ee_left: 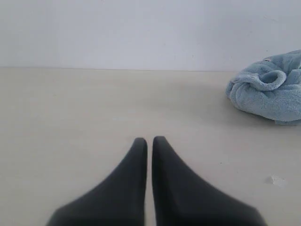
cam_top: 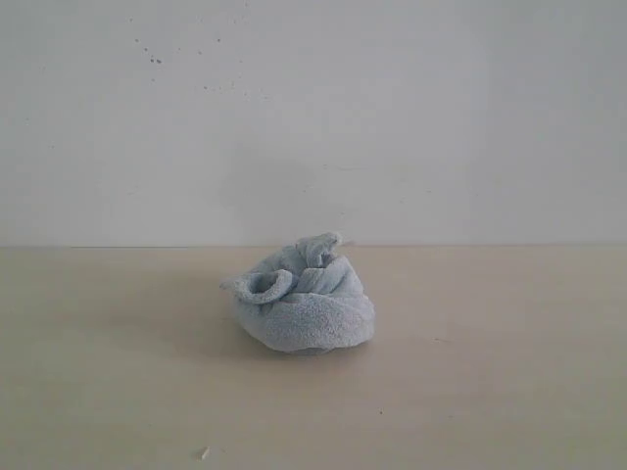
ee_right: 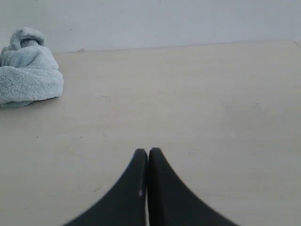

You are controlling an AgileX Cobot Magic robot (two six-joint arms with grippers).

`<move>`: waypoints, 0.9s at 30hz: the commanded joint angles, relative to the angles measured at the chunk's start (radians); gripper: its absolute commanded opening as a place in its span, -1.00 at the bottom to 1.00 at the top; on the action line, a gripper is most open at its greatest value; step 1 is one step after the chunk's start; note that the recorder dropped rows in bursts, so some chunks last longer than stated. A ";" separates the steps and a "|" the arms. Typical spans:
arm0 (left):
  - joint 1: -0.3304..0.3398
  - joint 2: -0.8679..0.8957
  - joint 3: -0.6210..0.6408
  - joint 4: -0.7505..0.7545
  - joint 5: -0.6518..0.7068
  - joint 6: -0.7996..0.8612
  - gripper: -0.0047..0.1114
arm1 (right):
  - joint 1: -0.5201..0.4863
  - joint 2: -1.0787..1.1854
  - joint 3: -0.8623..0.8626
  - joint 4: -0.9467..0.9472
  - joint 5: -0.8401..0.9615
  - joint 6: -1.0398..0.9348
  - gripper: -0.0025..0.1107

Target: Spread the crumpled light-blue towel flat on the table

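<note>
The light-blue towel lies crumpled in a rounded heap on the beige table, near its back edge in the middle of the exterior view. No arm shows in that view. In the left wrist view my left gripper is shut with nothing in it, high over bare table, and the towel lies well apart from it. My right gripper is shut and empty too, with the towel far off across the table.
A white wall with a few dark specks rises behind the table's back edge. A small white crumb lies on the table near the front, also seen as a white crumb in the left wrist view.
</note>
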 commanded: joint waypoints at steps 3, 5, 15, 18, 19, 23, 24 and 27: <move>0.003 -0.003 0.003 0.074 -0.022 0.014 -0.85 | 0.003 -0.002 -0.001 -0.029 -0.012 -0.004 -0.96; 0.003 -0.003 0.003 0.089 -0.022 0.014 -0.85 | 0.003 -0.002 -0.001 -0.029 -0.012 -0.004 -0.96; 0.003 -0.003 0.003 0.093 -0.025 0.014 -0.85 | 0.003 -0.002 -0.001 -0.142 -0.017 -0.092 -0.96; 0.003 -0.003 0.003 0.032 -0.050 -0.033 -0.85 | 0.003 -0.002 -0.001 -0.264 -0.043 -0.180 -0.96; 0.003 -0.003 0.003 -0.077 -0.075 -0.120 -0.85 | 0.003 -0.002 -0.001 -0.312 -0.047 -0.208 -0.96; 0.003 -0.003 0.003 -0.455 -0.155 -0.328 -0.85 | 0.003 -0.002 -0.001 -0.507 -0.100 -0.265 -0.96; 0.003 -0.003 0.003 -0.467 -0.160 -0.326 -0.85 | 0.003 -0.002 -0.001 -0.511 -0.124 -0.263 -0.96; 0.003 -0.003 0.003 -0.467 -0.168 -0.326 -0.85 | 0.003 -0.002 -0.001 -0.493 -0.280 -0.174 -0.96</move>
